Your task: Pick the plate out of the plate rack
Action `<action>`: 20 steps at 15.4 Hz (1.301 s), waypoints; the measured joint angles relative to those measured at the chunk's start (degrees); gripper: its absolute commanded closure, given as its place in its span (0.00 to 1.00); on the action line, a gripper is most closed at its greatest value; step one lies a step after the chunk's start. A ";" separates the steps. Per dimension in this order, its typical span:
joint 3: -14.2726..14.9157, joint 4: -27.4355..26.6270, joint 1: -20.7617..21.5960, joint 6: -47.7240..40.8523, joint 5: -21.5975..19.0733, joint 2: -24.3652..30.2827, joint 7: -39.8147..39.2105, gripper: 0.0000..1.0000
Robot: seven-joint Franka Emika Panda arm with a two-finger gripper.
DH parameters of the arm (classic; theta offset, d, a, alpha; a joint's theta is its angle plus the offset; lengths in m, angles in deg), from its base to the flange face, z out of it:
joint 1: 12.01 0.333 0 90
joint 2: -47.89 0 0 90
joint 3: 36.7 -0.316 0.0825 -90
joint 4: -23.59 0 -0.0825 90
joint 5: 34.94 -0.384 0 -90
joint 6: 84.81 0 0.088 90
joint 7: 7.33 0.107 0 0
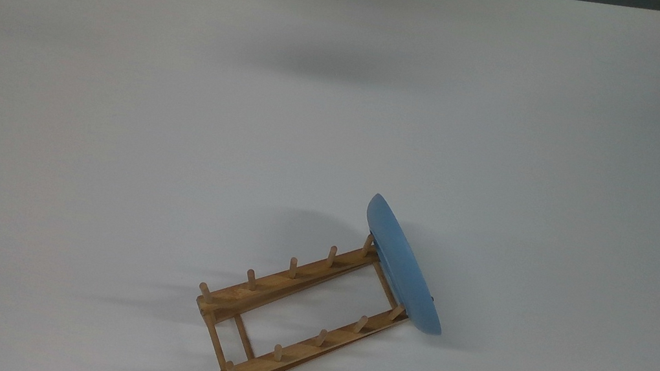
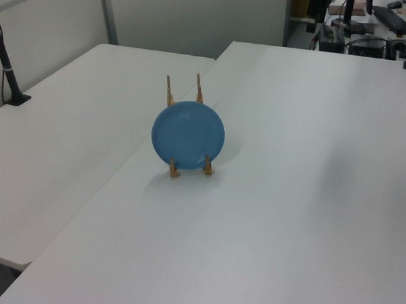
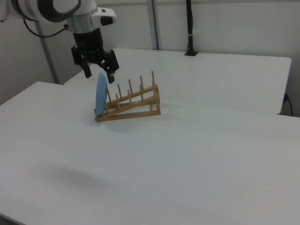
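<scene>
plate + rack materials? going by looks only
Plate: looks like matte plastic or unglazed-looking ceramic; even light blue, no glare or pattern, so it stays open which.
Plate rack: wood, apparently unfinished or lightly sealed; light-brown tone with grain streaks on the rails, round dowel pegs, no shine.

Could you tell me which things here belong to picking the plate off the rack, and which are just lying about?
Part of the job:
plate
plate rack
gripper, open, well away from the plate

Just there:
black post
white table
</scene>
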 measured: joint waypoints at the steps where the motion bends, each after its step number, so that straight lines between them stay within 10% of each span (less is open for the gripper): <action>1: -0.14 -0.06 0.27 0.00 0.00 -0.05 0.00 0.00; 20: -0.10 -0.03 0.21 0.00 0.00 -0.77 -0.01 0.00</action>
